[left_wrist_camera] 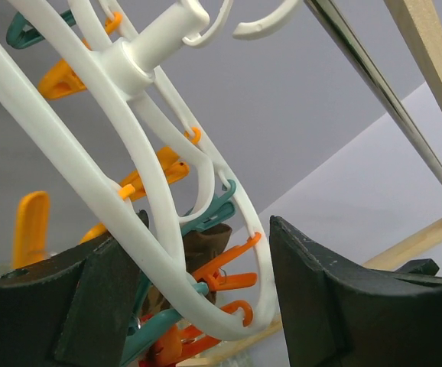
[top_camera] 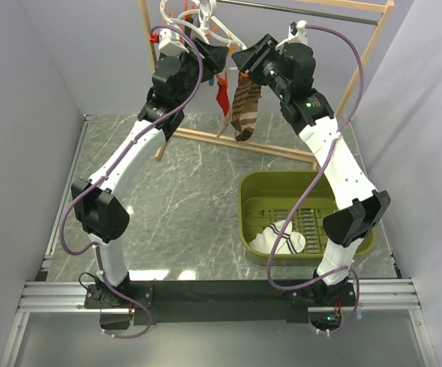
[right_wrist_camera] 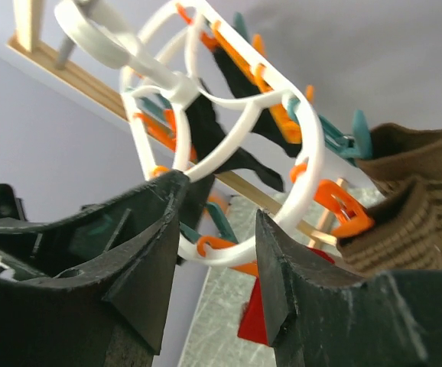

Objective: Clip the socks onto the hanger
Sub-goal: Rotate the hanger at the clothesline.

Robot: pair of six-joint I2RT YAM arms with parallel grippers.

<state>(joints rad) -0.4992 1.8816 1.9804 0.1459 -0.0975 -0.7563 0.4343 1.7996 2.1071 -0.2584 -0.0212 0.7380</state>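
From above, your left claw (top_camera: 219, 55) and right claw (top_camera: 240, 57) are both raised at the hanger (top_camera: 198, 23). Neither holds a sock. The white socks (top_camera: 281, 237) lie far below and in front of the right claw, bunched in the green basket (top_camera: 255, 195) on the bench, thin dark stripes at the cuff.

On the left wrist, the claw (left_wrist_camera: 206, 298) stands apart, with the hanger's thick white rim (left_wrist_camera: 76, 153) passing between its fingers, nearer the left one.

On the right wrist, the claw (right_wrist_camera: 219, 283) is likewise apart around the thin rim (right_wrist_camera: 313, 145), with a brown striped sock (right_wrist_camera: 404, 214) just to its right.

I would have you steady the rim with one claw, send the other down for a sock, and pick a free clip.
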